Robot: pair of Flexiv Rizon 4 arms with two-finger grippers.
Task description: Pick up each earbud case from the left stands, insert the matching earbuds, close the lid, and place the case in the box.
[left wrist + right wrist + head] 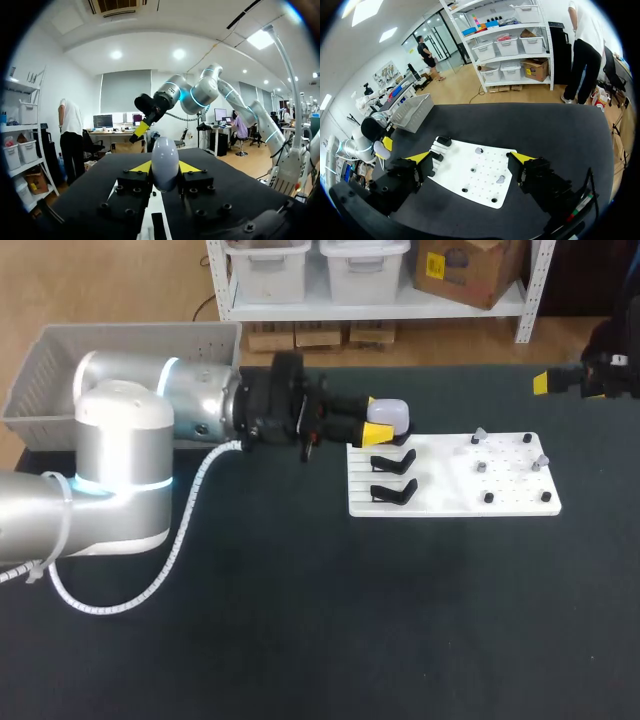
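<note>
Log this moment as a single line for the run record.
left gripper: shut on earbud case | right gripper: open, empty | three black stands on white board: bare | case lid: shut

The table (pixel 300 620) is big and dark, almost black. A flat white board (pixel 450 495) lies on it, right under the left gripper (pixel 380 418) and reaching on ahead of it, and three little black stands (pixel 393 461) and some small pegs (pixel 488 497) sit on the board. A grey basket (pixel 60 370) with holes in its sides sits at the table's corner, far back behind that gripper.
</note>
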